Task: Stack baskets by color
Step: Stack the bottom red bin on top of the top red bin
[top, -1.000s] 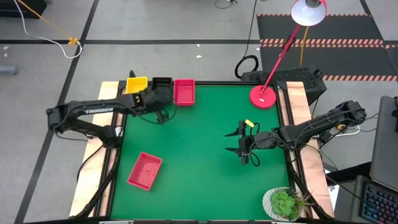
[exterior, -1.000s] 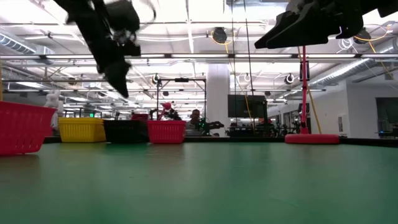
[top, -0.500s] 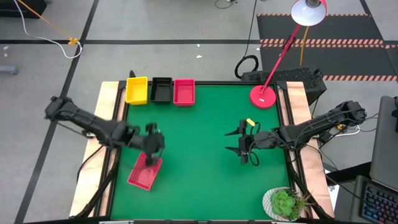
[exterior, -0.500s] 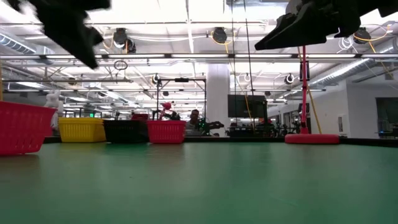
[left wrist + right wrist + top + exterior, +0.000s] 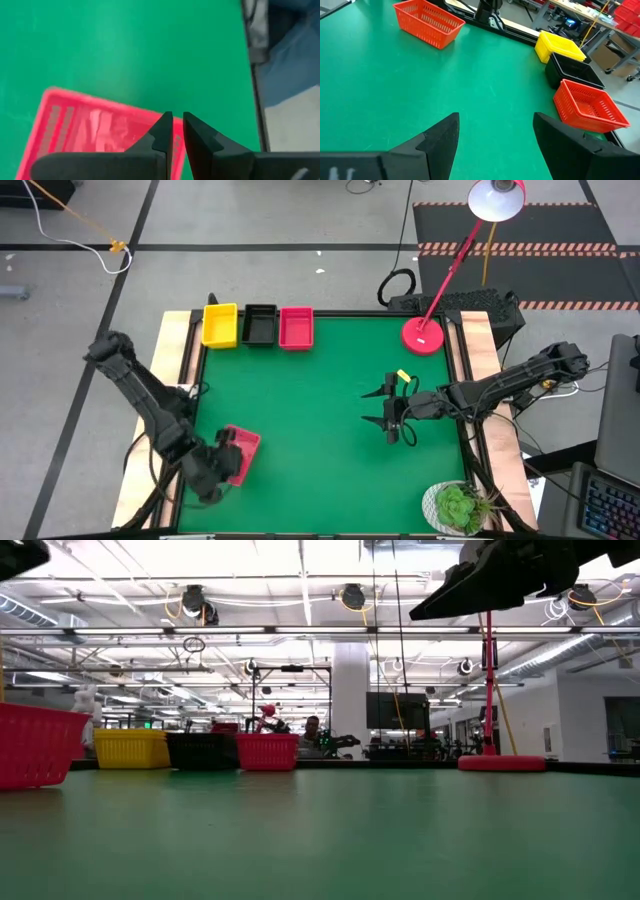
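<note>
We are hovering the left claw (image 5: pixel 177 131), fingers narrowly parted, over the lone pink-red basket (image 5: pixel 240 451) near the counter's left edge; we should widen, straddling one wall squarely.

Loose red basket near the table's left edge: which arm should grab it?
Left. The left gripper already hangs right over the loose red basket, its fingers nearly together above the rim. The right gripper hovers open mid-table, well away from it.
</note>
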